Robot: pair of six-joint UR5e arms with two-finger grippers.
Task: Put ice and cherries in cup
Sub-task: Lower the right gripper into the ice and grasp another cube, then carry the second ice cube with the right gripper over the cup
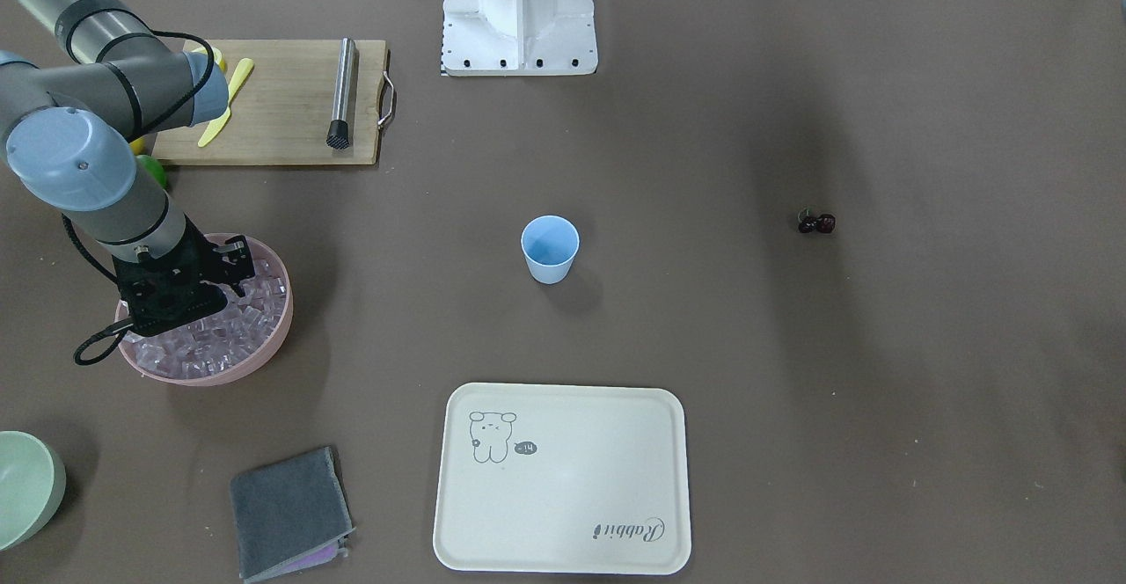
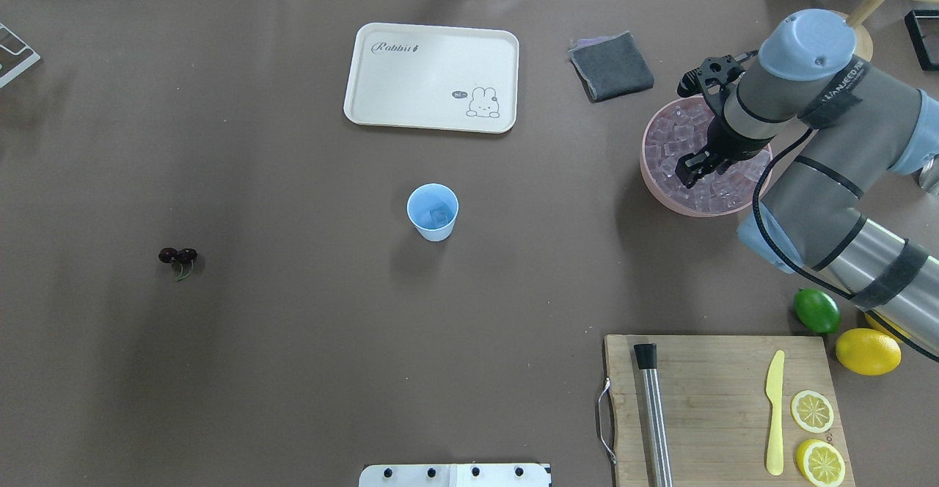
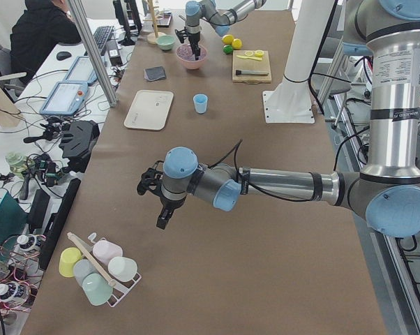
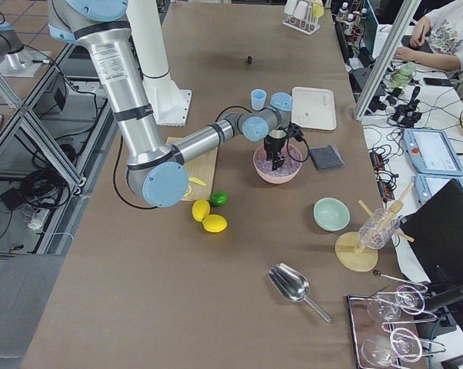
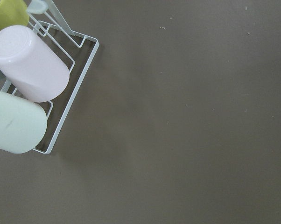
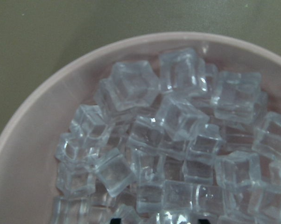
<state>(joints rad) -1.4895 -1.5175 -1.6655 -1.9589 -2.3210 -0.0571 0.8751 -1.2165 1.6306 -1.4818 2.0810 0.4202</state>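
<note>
The light-blue cup stands upright mid-table with one clear ice cube in it; it also shows in the front view. The ice fills a wide pink bowl. My right gripper reaches down into that bowl, its dark fingertips apart at the wrist view's bottom edge, open over the cubes. The dark cherries lie alone on the table, far from the cup. My left gripper hangs over bare table near a cup rack; I cannot tell if it is open.
A cream tray and a grey cloth lie beyond the cup. A cutting board holds a steel muddler, a yellow knife and lemon slices, with a lime and a lemon beside it. A green bowl sits by the cloth. The cup rack is near my left wrist.
</note>
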